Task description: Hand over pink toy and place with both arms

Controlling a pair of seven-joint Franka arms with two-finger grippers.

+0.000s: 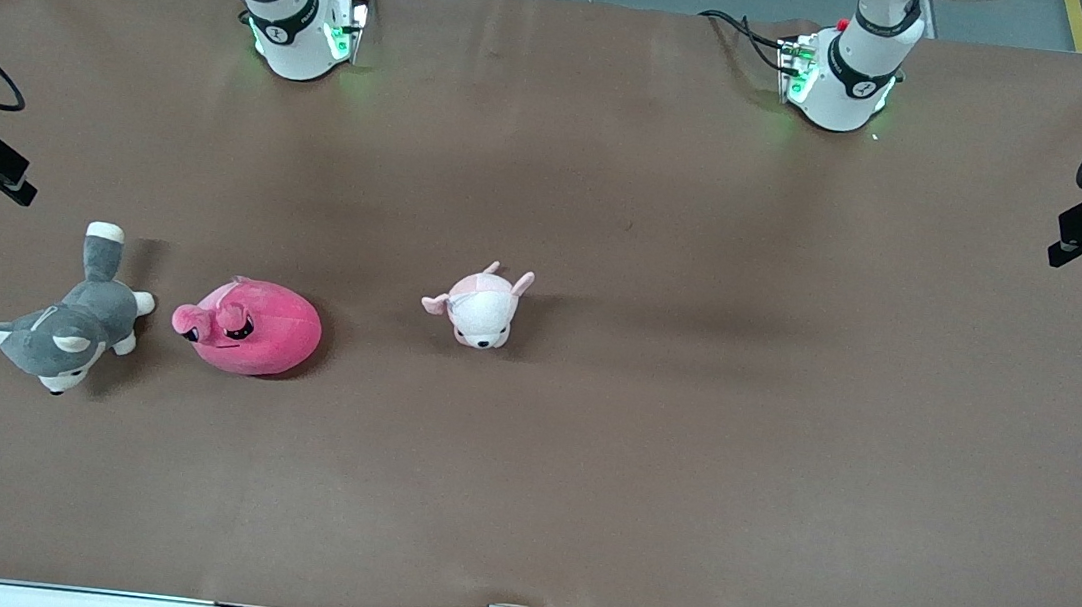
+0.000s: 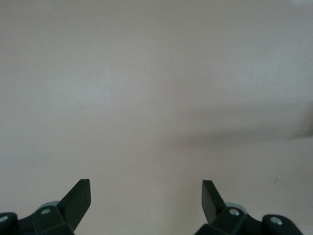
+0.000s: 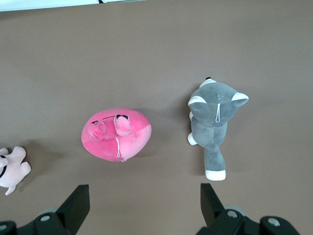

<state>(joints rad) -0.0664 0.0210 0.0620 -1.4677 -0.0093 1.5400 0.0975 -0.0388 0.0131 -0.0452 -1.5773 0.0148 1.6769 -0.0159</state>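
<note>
The right gripper (image 3: 142, 205) hangs high over the table's (image 1: 612, 200) right-arm end, fingers spread wide with nothing between them. In its wrist view three plush toys lie well below it. The round pink toy (image 3: 117, 133) is closest under the open fingers. The grey husky (image 3: 213, 122) is just beside the pink toy, toward the table's end. The pale puppy (image 3: 12, 169) is farther off, toward the middle, cut by the frame edge. From this height the camera takes in all three, which suits picking one out.

The left gripper (image 2: 145, 200) is just as wide open and holds nothing. It hangs over bare table at the left-arm end, with no toy under it, so that arm appears to wait.

The pink toy rests on the table on its own, touched by neither gripper. It lies nearer the right arm's base, so that arm looks the likelier one to take it up for a handover. Where it should end up, the pictures do not tell; this layout could fit either end of the job.
</note>
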